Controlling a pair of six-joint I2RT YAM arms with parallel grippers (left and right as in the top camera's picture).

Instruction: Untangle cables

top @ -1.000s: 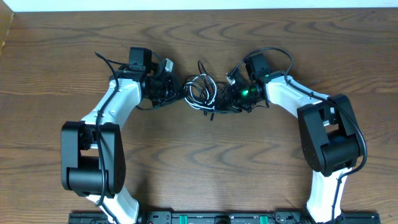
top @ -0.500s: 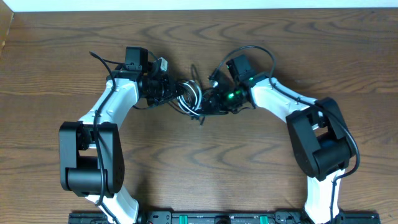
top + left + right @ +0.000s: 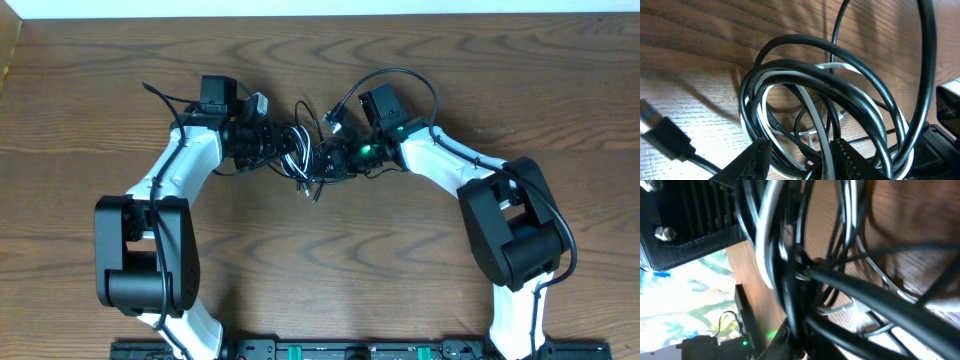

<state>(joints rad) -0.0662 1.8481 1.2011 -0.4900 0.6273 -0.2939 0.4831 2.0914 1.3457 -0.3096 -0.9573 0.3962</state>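
Note:
The cables (image 3: 306, 156), a black cord and a white cord, hang in one tangled coil above the wooden table between my two grippers. My left gripper (image 3: 282, 148) is at the coil's left edge. In the left wrist view its fingers (image 3: 802, 160) are apart, with strands of the black cord (image 3: 855, 75) and the white cord (image 3: 822, 135) passing between them. My right gripper (image 3: 336, 158) is at the coil's right edge. In the right wrist view its jaws (image 3: 810, 340) are closed on black cord strands (image 3: 860, 282), and a white strand (image 3: 766, 215) runs above.
A black USB plug (image 3: 660, 132) hangs above the table left of the coil. The right arm's own thick black wire (image 3: 400, 76) loops above its wrist. The table's far edge (image 3: 320, 14) runs along the top of the overhead view.
My right gripper has moved left with the coil, bringing it up against my left gripper. My left gripper shifted slightly left and then held still.

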